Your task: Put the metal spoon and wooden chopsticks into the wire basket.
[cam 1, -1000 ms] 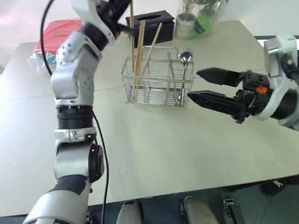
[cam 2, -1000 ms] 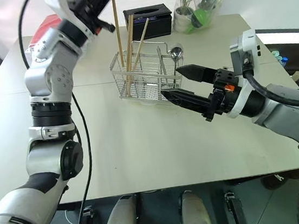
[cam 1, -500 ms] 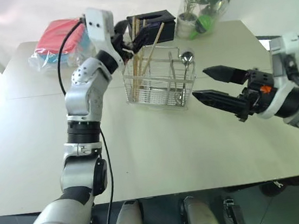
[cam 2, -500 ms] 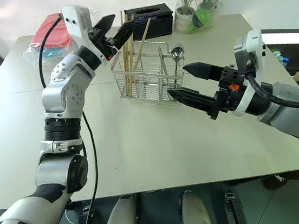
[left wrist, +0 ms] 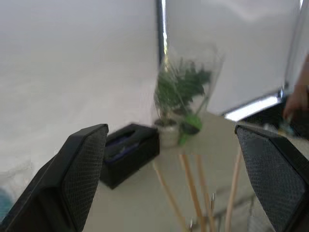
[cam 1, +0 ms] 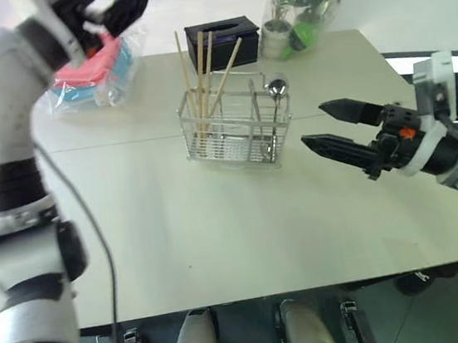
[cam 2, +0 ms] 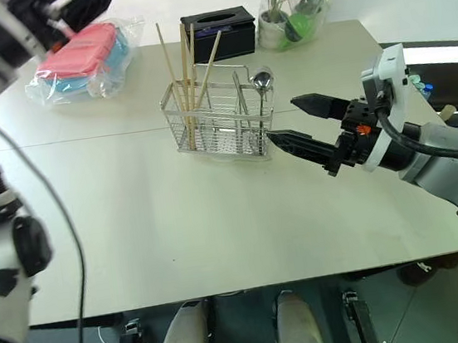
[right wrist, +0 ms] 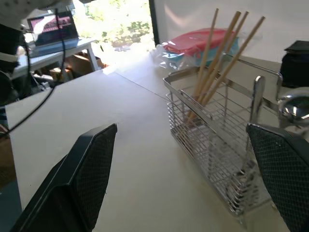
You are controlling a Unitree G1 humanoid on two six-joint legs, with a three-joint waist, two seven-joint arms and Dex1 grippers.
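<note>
Wooden chopsticks (cam 1: pixel 203 78) and the metal spoon (cam 1: pixel 274 90) are seen standing in the wire basket (cam 1: pixel 236 129) on the bench (cam 1: pixel 219 223), so the task is judged done.
The chopsticks are leaned together at one end of the basket, their tips fanned well above its rim; the spoon is stood bowl-up at the other end, by the raised handle. The sticks are judged light, stiff and smooth, best pinched at mid-length across the shaft; the spoon is judged light, rigid and slippery, best taken by its thin shiny handle below the bowl. The basket is judged light enough to be tipped by a sideways knock. The left tool (cam 1: pixel 114 14) is held wide and empty, high and well apart from the basket; the right tool (cam 1: pixel 324 125) is held wide and empty just beside the spoon end.
</note>
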